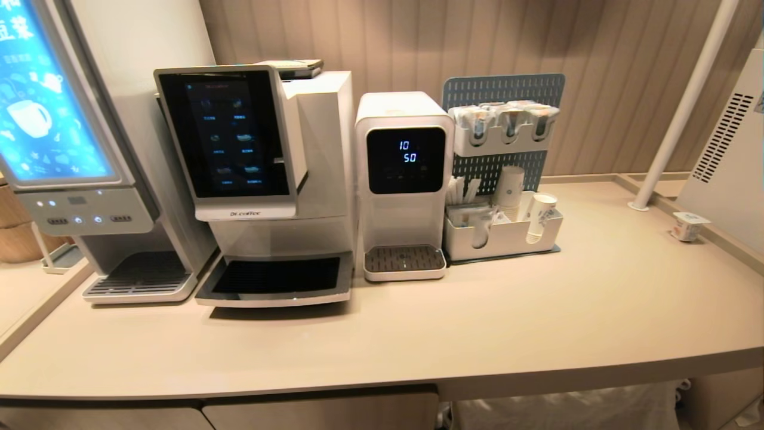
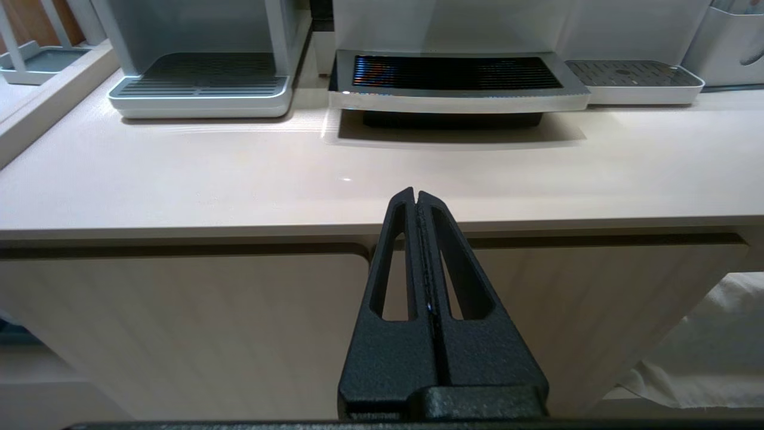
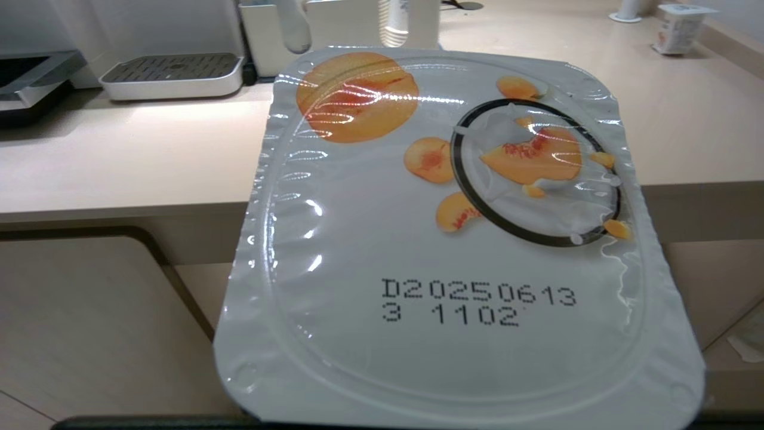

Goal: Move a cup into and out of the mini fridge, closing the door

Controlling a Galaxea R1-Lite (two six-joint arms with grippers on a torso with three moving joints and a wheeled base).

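My right gripper holds the cup (image 3: pixel 453 239) close under its camera, its fingers hidden by the lid. The left gripper (image 2: pixel 416 196) is pinched shut and empty. The fridge (image 1: pixel 731 149) stands far right, so I'd swing toward it with the cup level.

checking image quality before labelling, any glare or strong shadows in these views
Right wrist view: bright glare streaks ripple across the cup's foil lid, which fills the middle of the frame. Left wrist view: a dark shadow lies under the coffee machine's drip tray. Head view: the left screen glows bright blue.

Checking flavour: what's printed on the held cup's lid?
Orange peach slices on the white foil lid; right wrist view.
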